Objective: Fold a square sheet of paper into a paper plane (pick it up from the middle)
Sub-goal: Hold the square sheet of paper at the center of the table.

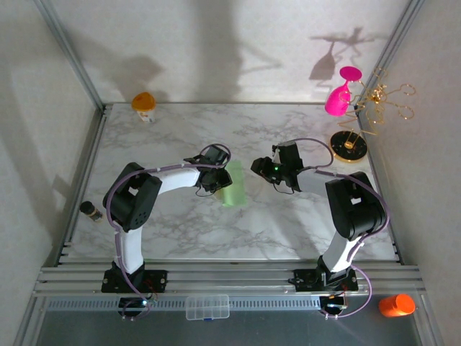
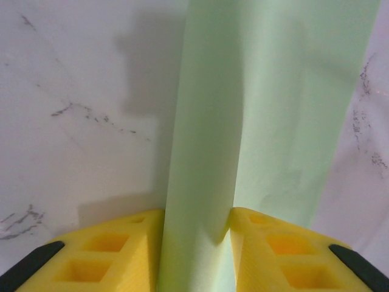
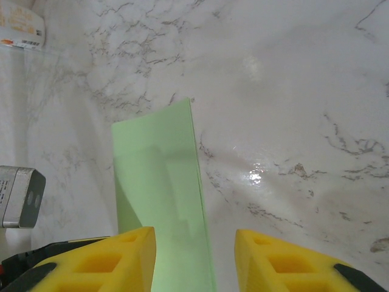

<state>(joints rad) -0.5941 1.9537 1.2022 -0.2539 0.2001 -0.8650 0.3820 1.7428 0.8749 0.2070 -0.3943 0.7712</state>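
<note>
Nearest us, a clear plastic box (image 1: 207, 306) and an orange object (image 1: 396, 305) sit at the near rail, well clear of the work. Mid-table, our left gripper (image 2: 196, 224) is closed on a raised ridge of the pale green sheet (image 2: 273, 109), which lies as a narrow strip on the marble table (image 1: 216, 231). Our right gripper (image 3: 194, 243) hangs just beside it, fingers spread and holding nothing, the strip's long right edge below the gap. We judge the step to be setting a crease, so we should pinch firmly and press along that edge with the layers aligned. Bare marble surrounds the strip. The gold stand (image 1: 349, 146), pink glass (image 1: 338, 97) and jar (image 1: 144, 106) stand well apart, farther back.
</note>
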